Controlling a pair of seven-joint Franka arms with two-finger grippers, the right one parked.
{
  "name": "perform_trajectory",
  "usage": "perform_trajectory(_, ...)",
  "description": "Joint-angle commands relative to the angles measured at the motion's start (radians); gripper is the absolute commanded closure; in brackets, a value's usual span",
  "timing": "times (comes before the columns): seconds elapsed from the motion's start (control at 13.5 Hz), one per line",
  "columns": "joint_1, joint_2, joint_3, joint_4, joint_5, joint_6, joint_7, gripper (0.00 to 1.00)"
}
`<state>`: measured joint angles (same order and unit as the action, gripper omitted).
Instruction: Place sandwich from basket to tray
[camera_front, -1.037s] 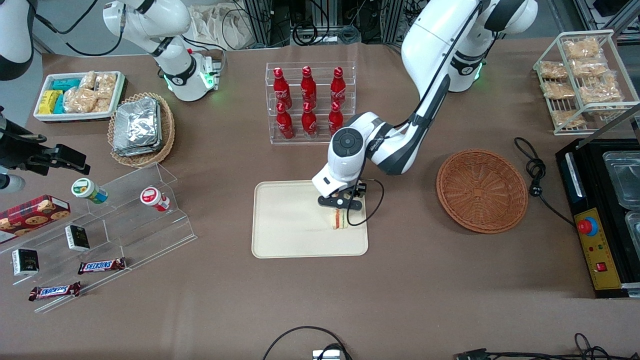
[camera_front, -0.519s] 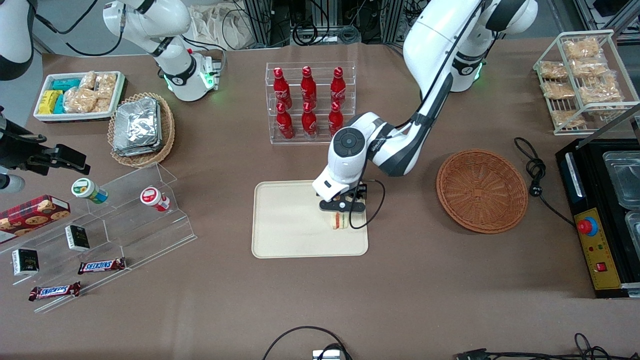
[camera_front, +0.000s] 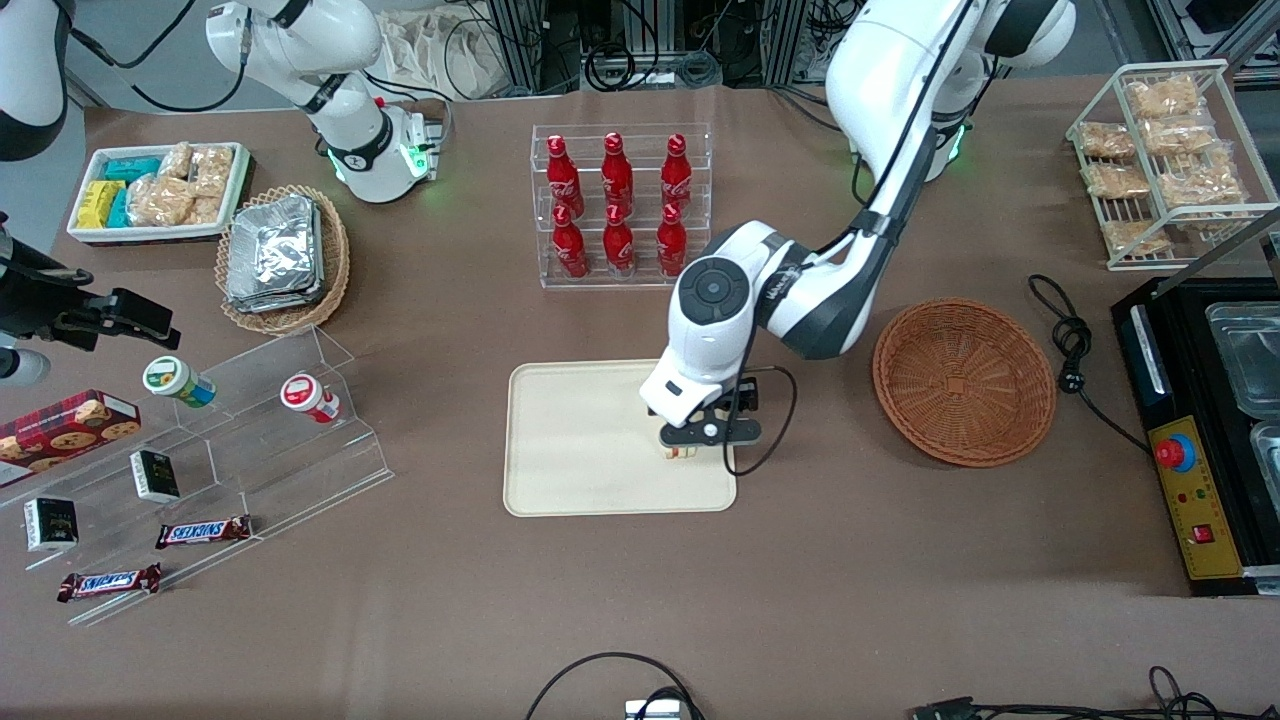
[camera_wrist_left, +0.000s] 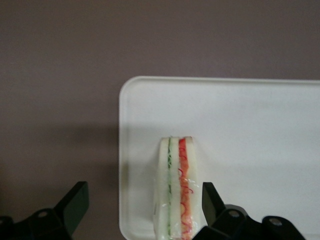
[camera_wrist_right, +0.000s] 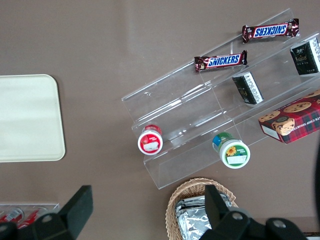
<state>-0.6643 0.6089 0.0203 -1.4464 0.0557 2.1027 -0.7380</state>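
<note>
Sandwich is now standing on its edge on the tray, near the tray side that faces the basket, and the gripper is hanging above it with the fingers spread wide and touching nothing. One second ago the gripper was lower and close around the sandwich; now it is rising and drifting a little toward the basket, so the release seems finished. The basket is holding nothing, so I judge the task is almost done. In the wrist view the sandwich is lying between the two fingers, much closer to one of them.
</note>
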Motion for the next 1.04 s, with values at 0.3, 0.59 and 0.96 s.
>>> perform_trajectory(0.3, -0.005, -0.138, 0.148, 0.027, 0.012, -0.156, -0.032, 0.00)
perform_trajectory(0.59, -0.003, -0.192, 0.239, 0.027, 0.012, -0.182, -0.017, 0.00)
perform_trajectory(0.96, -0.003, -0.216, 0.331, 0.040, 0.000, -0.208, 0.000, 0.00)
